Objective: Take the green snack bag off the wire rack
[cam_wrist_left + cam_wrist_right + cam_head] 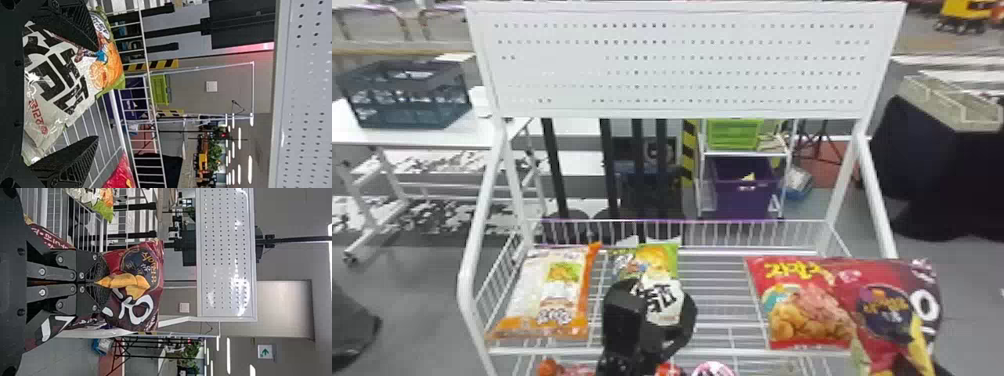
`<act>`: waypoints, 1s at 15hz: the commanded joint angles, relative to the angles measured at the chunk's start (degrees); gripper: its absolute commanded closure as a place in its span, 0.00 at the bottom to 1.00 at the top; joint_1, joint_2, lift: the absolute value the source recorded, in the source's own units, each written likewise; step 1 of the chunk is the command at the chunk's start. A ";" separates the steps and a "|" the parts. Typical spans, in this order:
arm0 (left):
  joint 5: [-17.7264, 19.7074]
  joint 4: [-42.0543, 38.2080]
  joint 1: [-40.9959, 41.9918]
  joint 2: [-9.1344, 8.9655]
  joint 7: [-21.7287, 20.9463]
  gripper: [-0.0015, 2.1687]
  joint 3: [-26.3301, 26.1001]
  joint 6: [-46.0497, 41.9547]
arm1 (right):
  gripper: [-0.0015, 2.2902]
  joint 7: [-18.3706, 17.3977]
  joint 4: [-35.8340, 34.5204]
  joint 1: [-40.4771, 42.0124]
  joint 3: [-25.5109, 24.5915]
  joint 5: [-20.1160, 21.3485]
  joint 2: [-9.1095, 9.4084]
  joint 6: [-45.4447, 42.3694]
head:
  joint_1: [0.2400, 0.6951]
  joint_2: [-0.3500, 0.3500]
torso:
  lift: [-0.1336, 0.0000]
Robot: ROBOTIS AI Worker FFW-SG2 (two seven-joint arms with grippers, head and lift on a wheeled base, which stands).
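Green snack bag [662, 300], the crinkly one with a white front, chunky black lettering and an orange food picture, is on the white wire rack [557, 351], and the whole move hangs on the left gripper [88, 94] being right there. That's clearly the nearer arm. Its fingers are wide apart with the bag between them, but it's lopsided: the robot's-left finger overlaps the printed face, while there's a gap on the right side. The bag's long axis runs roughly away from the wrist, a bit askew to the fingers. I'd shift the hand left a touch before closing, otherwise that finger might just shove the face instead of pinching the sides.

The right gripper [98, 282] is shut next to a puffy, glossy dark red snack bag [137, 309], off to the right.

Texture-wise, it's slick film against thin metal rods, and the black fingers look ribbed. Probably squashy, so squeeze gently and lift up clear of the rods.
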 commanded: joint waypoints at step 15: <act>4.34 10.52 -5.85 -2.31 5.92 0.80 -1.43 4.26 | 0.98 0.00 0.21 -0.75 0.09 -0.03 -0.40 0.18 | 0.57 0.50 | 1.00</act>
